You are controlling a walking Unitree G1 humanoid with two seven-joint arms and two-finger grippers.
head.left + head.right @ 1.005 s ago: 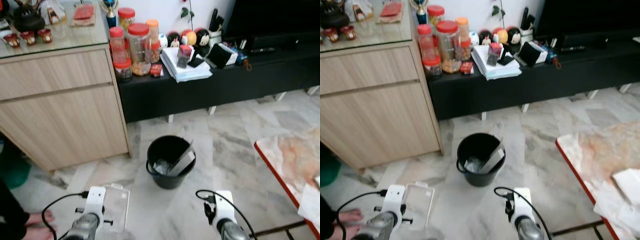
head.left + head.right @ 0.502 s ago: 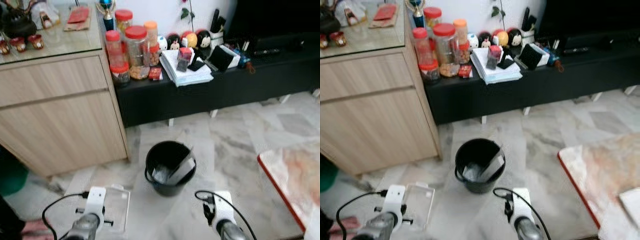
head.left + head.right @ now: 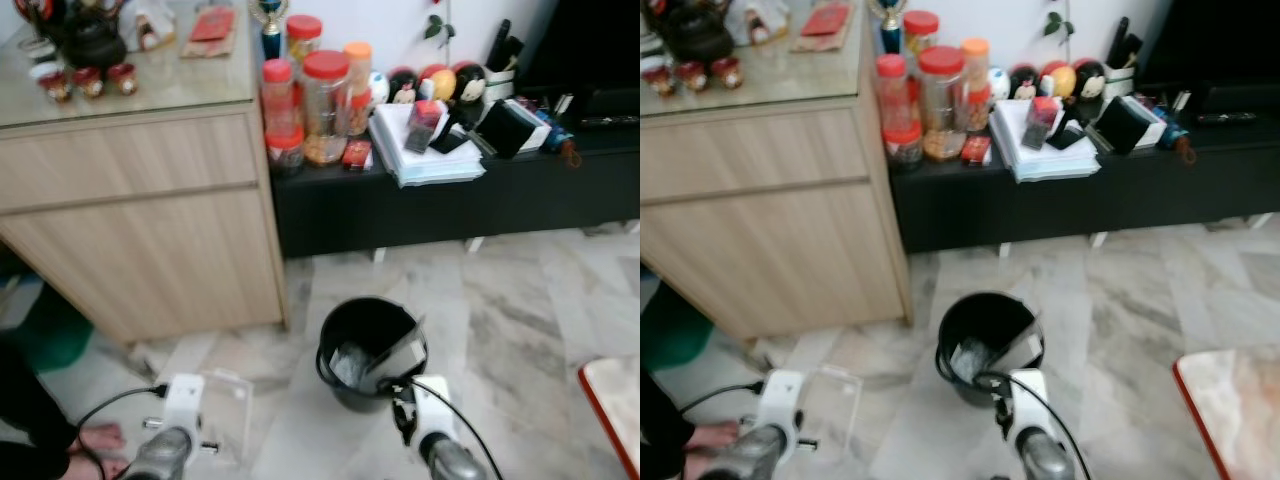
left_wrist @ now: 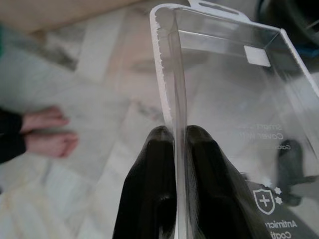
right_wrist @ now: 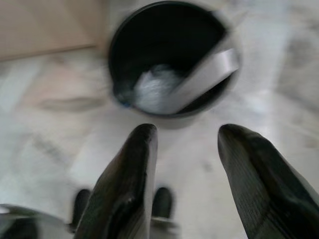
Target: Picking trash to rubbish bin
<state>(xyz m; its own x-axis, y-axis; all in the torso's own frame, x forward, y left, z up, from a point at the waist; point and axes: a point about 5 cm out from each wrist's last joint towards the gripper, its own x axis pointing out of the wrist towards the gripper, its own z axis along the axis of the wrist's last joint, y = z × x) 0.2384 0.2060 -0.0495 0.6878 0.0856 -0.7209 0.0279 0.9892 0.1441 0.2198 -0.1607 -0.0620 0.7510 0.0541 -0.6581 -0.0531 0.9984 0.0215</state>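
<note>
The left gripper (image 4: 174, 149) is clenched on a clear plastic package (image 4: 234, 114), held low beside the black bin (image 3: 372, 350) on the floor. The right gripper (image 5: 187, 149) is released, empty. Carry the package squarely over the bin's rim before letting go.

Light wood cabinet (image 3: 150, 230) with a glass top carrying a dark teapot (image 3: 92, 42) and small red cups (image 3: 90, 80). Low black counter (image 3: 470, 195) beside it holds red-lidded plastic jars (image 3: 325, 95) and a white paper stack (image 3: 425, 160). Grey marble floor (image 3: 520, 320); a person's bare foot (image 3: 100, 437) near the cabinet.
</note>
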